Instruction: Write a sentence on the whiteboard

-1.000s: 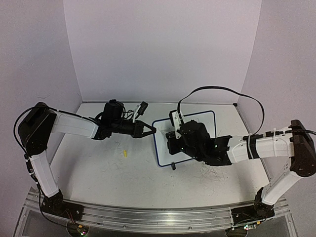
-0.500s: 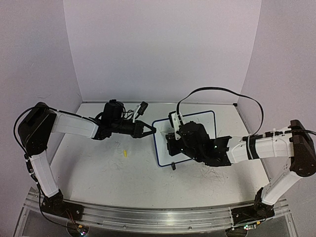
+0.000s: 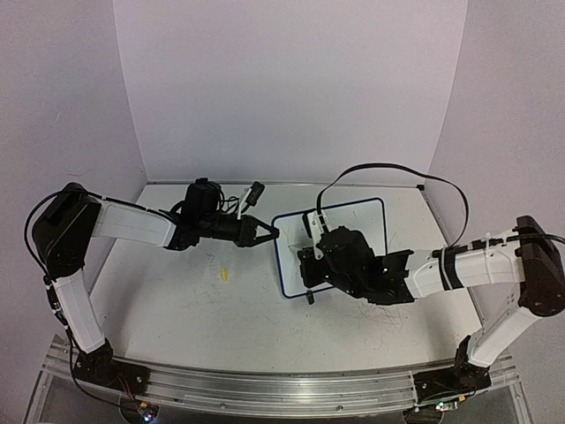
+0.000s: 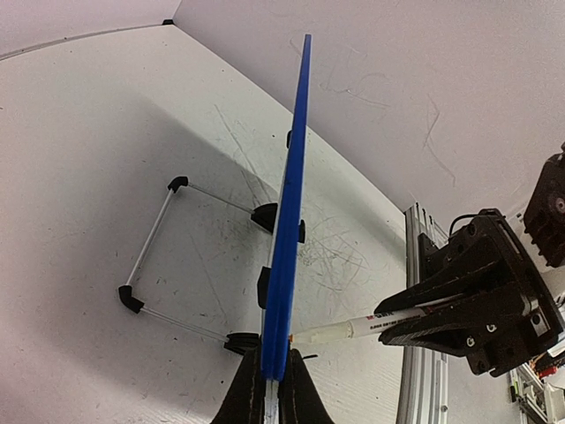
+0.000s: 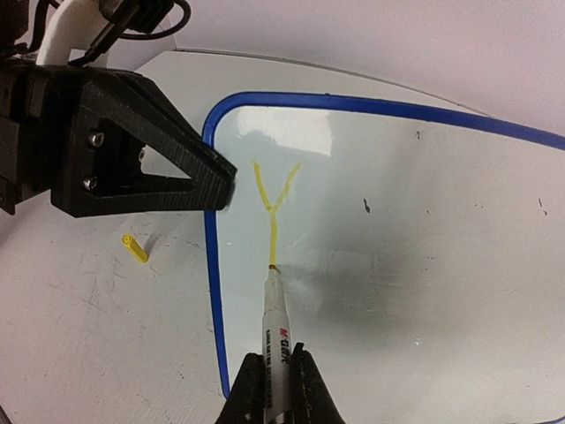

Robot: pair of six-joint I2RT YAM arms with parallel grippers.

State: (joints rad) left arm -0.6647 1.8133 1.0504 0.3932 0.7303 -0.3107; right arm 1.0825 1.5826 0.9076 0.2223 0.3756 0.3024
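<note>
The whiteboard [image 3: 353,216] with its blue rim stands tilted at mid table. My left gripper [image 3: 272,232] is shut on its left edge, which the left wrist view shows as a blue edge [image 4: 291,177] between my fingers [image 4: 272,393]. My right gripper [image 3: 307,263] is shut on a white marker [image 5: 276,327] in front of the board. The marker's tip touches the board at the foot of a single yellow letter Y [image 5: 272,199], the only writing of the sentence that shows. The marker also shows in the left wrist view [image 4: 353,329].
A small yellow marker cap [image 3: 225,275] lies on the table left of the board and shows in the right wrist view [image 5: 134,248]. The board's wire stand with black feet [image 4: 150,256] sits behind it. White walls close the table's back and sides.
My right gripper has moved down the board toward the near edge with the marker. The left gripper and board have not moved.
</note>
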